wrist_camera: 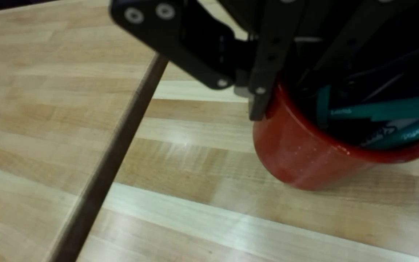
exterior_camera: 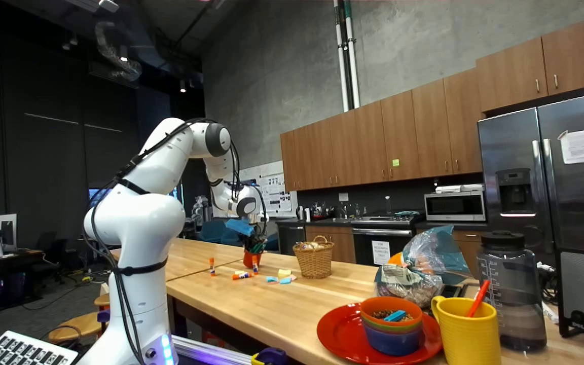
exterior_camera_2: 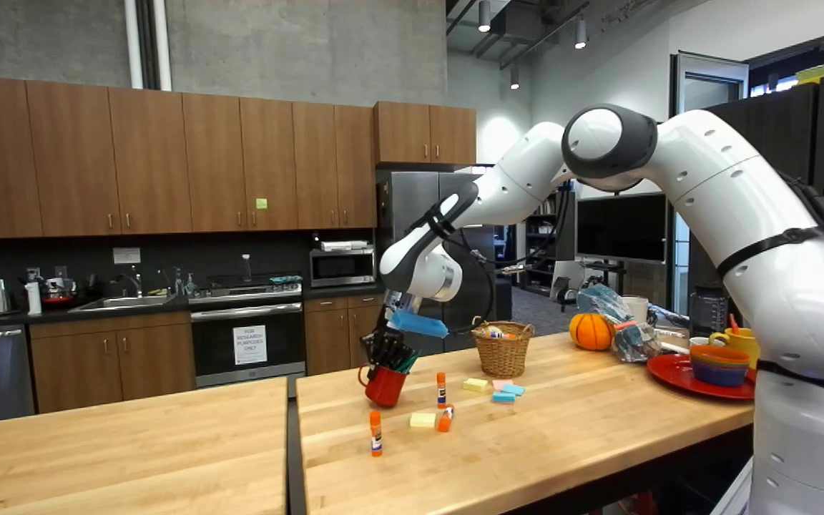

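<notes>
Pincer (wrist_camera: 267,103), qty 1: clenched on red mug (wrist_camera: 300,156) at upper edge; outer finger (wrist_camera: 258,109) vs. mug's outside wall; mating finger & exact pinch pt. hidden.
Red mug: at tabletop (exterior_camera_2: 569,443), near dark seam (wrist_camera: 104,174); tilted in both ext. views; can't tell if base sits fully down. Holds teal pens (wrist_camera: 395,109) + dark items, ID unclear.
Blue strip (exterior_camera_2: 418,323): on wrist, above mug.
Glue sticks, orange caps, qty 3: upright glue stick (exterior_camera_2: 441,392), near mug; lying glue stick (exterior_camera_2: 445,418); 2nd upright glue stick (exterior_camera_2: 376,435).
Note pads: yellow pad (exterior_camera_2: 423,420), just beside lying glue stick; 2nd yellow pad (exterior_camera_2: 476,385) & blue pads (exterior_camera_2: 508,393), near basket.
Wicker basket (exterior_camera_2: 503,355): upright, sm. items inside, unclear.
Farther along tabletop: orange pumpkin (exterior_camera_2: 592,331); plastic bag (exterior_camera_2: 634,343), adj.; red plate (exterior_camera: 335,329) w/ stacked bowls (exterior_camera: 391,332); yellow mug (exterior_camera: 469,334) w/ red stick (exterior_camera: 478,298); water bottle (exterior_camera: 512,294).
Back wall: oven (exterior_camera_2: 208,357) w/ paper sign (exterior_camera_2: 249,345); microwave (exterior_camera_2: 342,267); wood cabinets (exterior_camera_2: 147,164), upper row.
</notes>
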